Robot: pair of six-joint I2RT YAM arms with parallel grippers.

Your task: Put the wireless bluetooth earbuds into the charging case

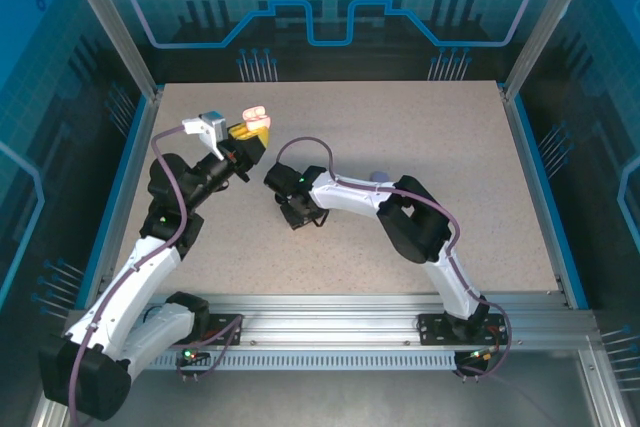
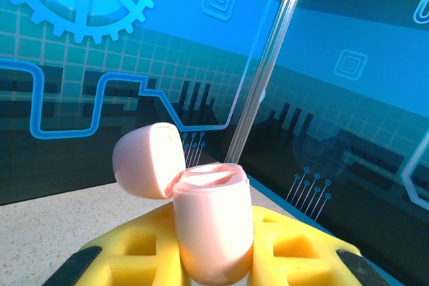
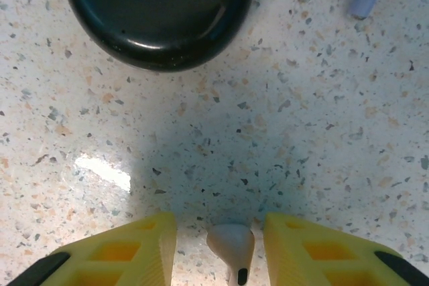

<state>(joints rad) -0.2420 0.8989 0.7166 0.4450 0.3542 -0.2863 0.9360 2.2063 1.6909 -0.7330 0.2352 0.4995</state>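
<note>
Earbud point(image 3: 231, 244) in pale pink lies on the table point(image 3: 315, 138), just this side of the black case point(image 3: 157, 11), between the spread jaws of your right gripper point(image 3: 220, 229), with neither finger touching it. Your left gripper point(image 2: 214, 262) pinches the open pink case point(image 2: 211, 222), held aloft behind and slightly left of the black case.

From where I stand, the left arm point(image 1: 150, 257) climbs from its base toward twelve o'clock, bends at the elbow, and turns its wrist out toward two o'clock, well off the table. The left gripper point(image 1: 243, 135) is clamped tight on an open pink case point(image 2: 213, 226). The right arm point(image 1: 430, 237) folds at its elbow and stretches toward ten o'clock. The right gripper point(image 1: 297, 215) points straight down, its yellow fingers point(image 3: 127, 252) parted either side of a pale earbud point(image 3: 231, 246), a gap on each side.
</note>
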